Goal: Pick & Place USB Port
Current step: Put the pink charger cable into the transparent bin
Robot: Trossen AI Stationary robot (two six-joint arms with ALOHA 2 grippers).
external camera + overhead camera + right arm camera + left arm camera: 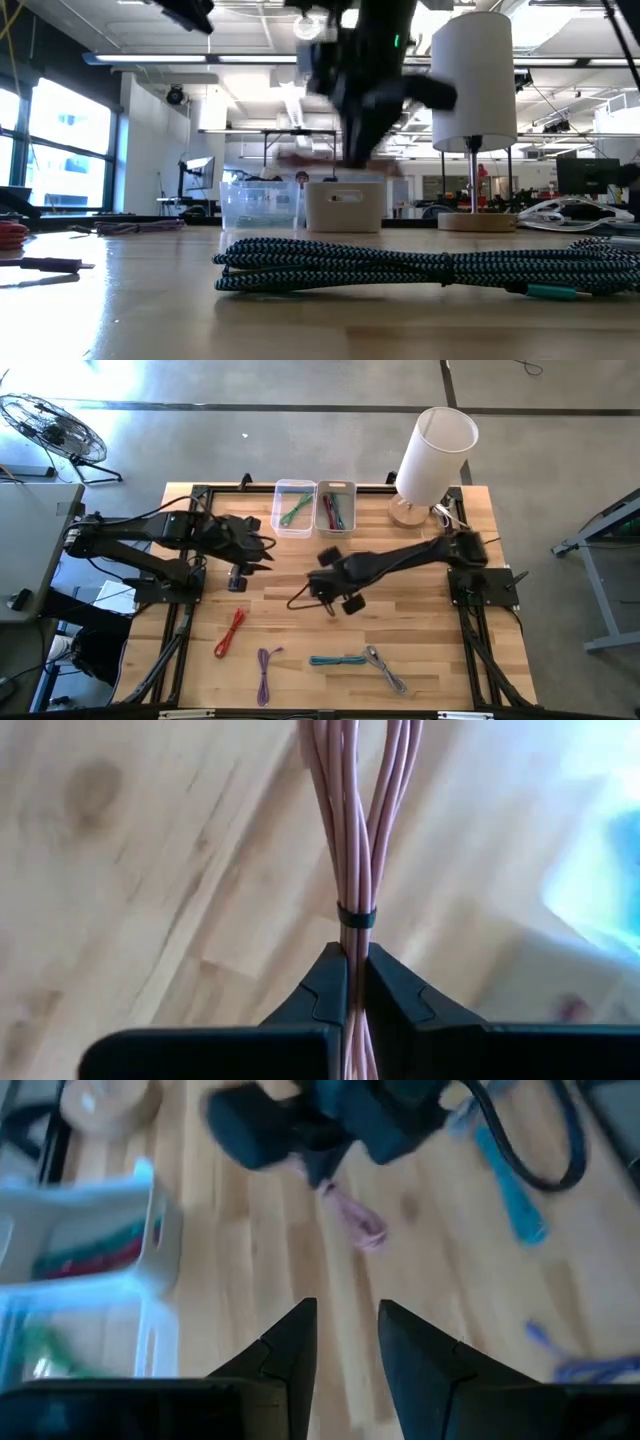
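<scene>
A bundle of thin pink cable (pixel 352 810), bound by a black tie (pixel 356 916), is in my right gripper (pixel 356 975), which is shut on it over the table's middle (pixel 332 588), in front of the two bins. The left wrist view shows the pink cable (pixel 352 1218) hanging under that gripper. My left gripper (pixel 346 1342) is open and holds nothing; it hovers over the table's left part (pixel 255 545), pointing toward the right arm. My right gripper pinches the pink cable bundle between its two fingers (pixel 330 982), just behind the black tie (pixel 356 916). The strands run on past the fingertips in line with the fingers. In the low view the bundle (pixel 300 158) shows as a blur above the table, lifted clear.
A clear bin (pixel 294 507) with a green cable and a white bin (pixel 336 506) with red and green cables stand at the far edge, beside a white lamp (pixel 432 452). Red (pixel 230 632), purple (pixel 265 670), teal (pixel 338 660) and grey (pixel 386 670) cables lie near the front.
</scene>
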